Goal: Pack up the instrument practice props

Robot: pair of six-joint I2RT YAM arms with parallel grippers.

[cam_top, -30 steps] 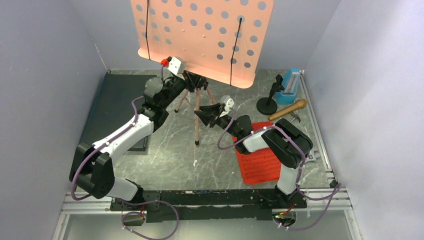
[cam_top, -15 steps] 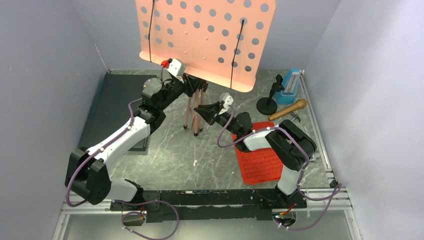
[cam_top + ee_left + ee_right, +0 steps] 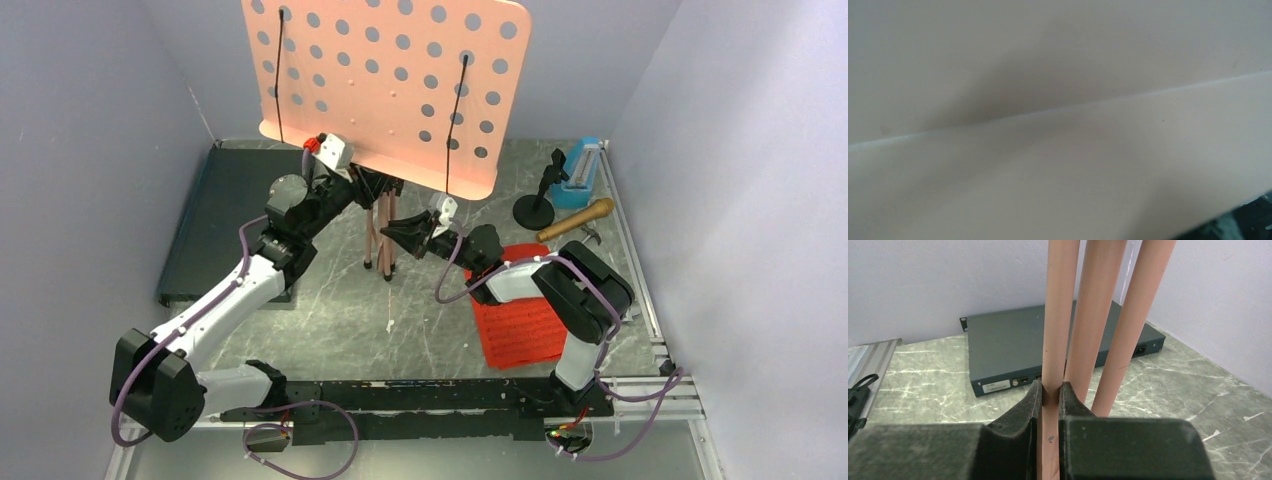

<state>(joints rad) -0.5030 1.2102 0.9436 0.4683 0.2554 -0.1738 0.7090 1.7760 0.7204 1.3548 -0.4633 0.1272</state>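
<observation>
The pink music stand's perforated desk (image 3: 385, 80) stands tall at the back. Its three legs (image 3: 378, 235) are folded close together. My left gripper (image 3: 372, 183) is at the hub just under the desk and holds the stand there; its wrist view shows only the desk's pale surface (image 3: 1048, 150). My right gripper (image 3: 392, 230) is shut on one pink leg (image 3: 1060, 315), jaws pinching it from both sides (image 3: 1050, 390). The red sheet-music pages (image 3: 525, 320) lie under my right arm. The gold microphone (image 3: 577, 220), its black stand (image 3: 535, 208) and the blue metronome (image 3: 583, 170) sit at the back right.
A flat dark rectangular case (image 3: 215, 215) lies on the left of the marble table, also behind the legs in the right wrist view (image 3: 1013, 345). Grey walls close in on three sides. A metal rail (image 3: 640, 290) runs along the right edge.
The stand's legs have closed from spread to folded together. The stand and my left arm have shifted a little towards me, and my right gripper has closed on the leg.
</observation>
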